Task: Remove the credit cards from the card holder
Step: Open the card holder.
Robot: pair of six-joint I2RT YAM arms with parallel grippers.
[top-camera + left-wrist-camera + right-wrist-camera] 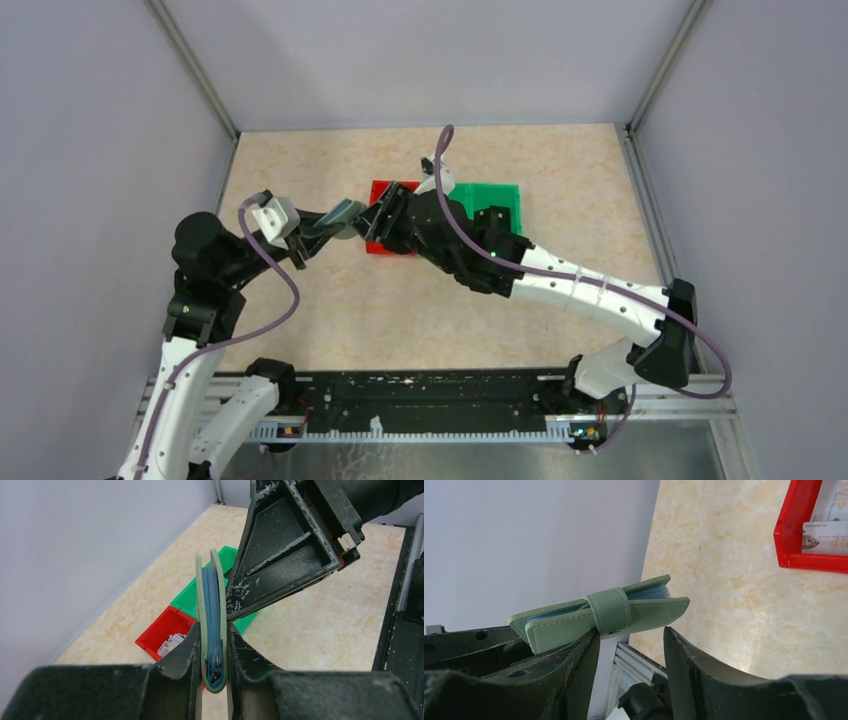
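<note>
1. Table (560, 170): smooth, hard, beige marble-look top. All the action is up in the air above it.
2. Bins: the red bin (377, 247) and green bin (500, 195) sit side by side, both stiff glossy plastic. The red one has a few pale printed cards (830, 529) lying in it, so my guess is that's the drop spot.
3. Left gripper (212, 647): it pinches the card holder (212, 605) down by the folded spine. The holder is held on edge in mid-air, just left of the red bin in the top view. That's a solid place to grip, since it leaves the opening side free.
4. Right gripper (630, 635): jaws are spread with nothing in them. One finger touches the holder's side.
5. The holder itself: soft pale green leather-look covers with stitched edges and rounded corners, and blue sleeves (655, 592) inside. It's floppy, so go gentle and don't yank. I can't tell if any cards are in there.
6. Tab (610, 611): a little strap wrapped across the opening side, and it looks fastened. I reckon popping it is the step in hand. Nip only the strap's free end, not both covers, then peel it away from the cover.
7. Snap (613, 630): tiny and metallic-looking, right at the strap's tip. Pull straight off it, not sideways.
</note>
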